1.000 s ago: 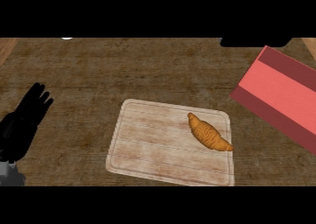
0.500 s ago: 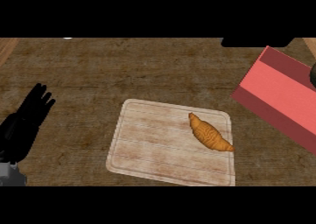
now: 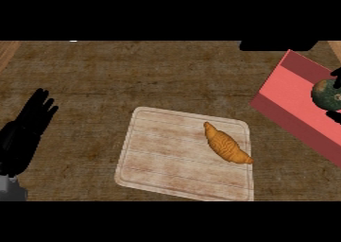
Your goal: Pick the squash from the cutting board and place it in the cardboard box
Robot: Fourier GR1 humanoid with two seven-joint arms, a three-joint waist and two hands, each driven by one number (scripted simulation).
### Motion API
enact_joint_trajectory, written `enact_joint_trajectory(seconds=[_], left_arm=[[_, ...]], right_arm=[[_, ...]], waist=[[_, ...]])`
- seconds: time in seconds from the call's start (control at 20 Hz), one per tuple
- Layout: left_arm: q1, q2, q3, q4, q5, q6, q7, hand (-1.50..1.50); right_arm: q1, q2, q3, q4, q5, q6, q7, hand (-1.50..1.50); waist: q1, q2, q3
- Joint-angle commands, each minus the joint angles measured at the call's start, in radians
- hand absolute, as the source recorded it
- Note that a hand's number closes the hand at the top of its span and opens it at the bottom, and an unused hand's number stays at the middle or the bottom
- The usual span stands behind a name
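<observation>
Currently the right robot hand (image 3: 338, 75) curls around the squash (image 3: 331, 93) over the cardboard box (image 3: 293, 97); the left robot hand (image 3: 25, 132) rests spread above the worktop (image 3: 131, 75).

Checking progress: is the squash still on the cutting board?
No. The squash is off the cutting board, held by the right hand over the red box; only a croissant lies there.

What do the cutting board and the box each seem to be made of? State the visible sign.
Cutting board: apparently pale wood with a matt finish, since grain streaks run across it. Box: flat, plain reddish-pink walls, matt; possibly cardboard, but the look leaves that open.
</observation>
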Motion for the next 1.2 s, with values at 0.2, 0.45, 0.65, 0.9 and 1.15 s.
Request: enact_joint_trajectory(seconds=[0.2, 0.45, 0.65, 0.9, 1.15], left_arm=[[0.040, -0.005, 0.003, -0.039, -0.007, -0.014, -0.003, 0.00], [-0.013, -0.012, -0.001, 0.017, -0.020, 0.001, -0.013, 0.00], [-0.028, 0.017, 0.046, 0.082, 0.003, -0.017, -0.034, 0.00], [0.029, -0.012, 0.011, -0.029, -0.012, -0.005, -0.013, 0.00], [0.095, -0.006, 0.026, -0.054, 0.006, -0.036, -0.024, 0.00]], right_arm=[[0.010, 0.028, -0.017, 0.115, -0.045, 0.003, -0.137, -1.50], [-0.045, 0.094, -0.191, 0.139, -0.222, -0.078, -0.179, -1.50], [-0.037, 0.147, -0.303, 0.110, -0.349, -0.091, -0.119, -1.50], [-0.075, 0.027, -0.444, 0.260, -0.494, -0.005, -0.148, -1.50], [-0.054, -0.094, -0.554, 0.327, -0.609, 0.089, -0.110, -1.50]], waist=[[-0.006, -0.003, 0.000], [-0.015, -0.004, 0.001], [-0.028, -0.005, 0.000], [-0.007, -0.004, 0.000], [-0.008, -0.005, 0.000]])
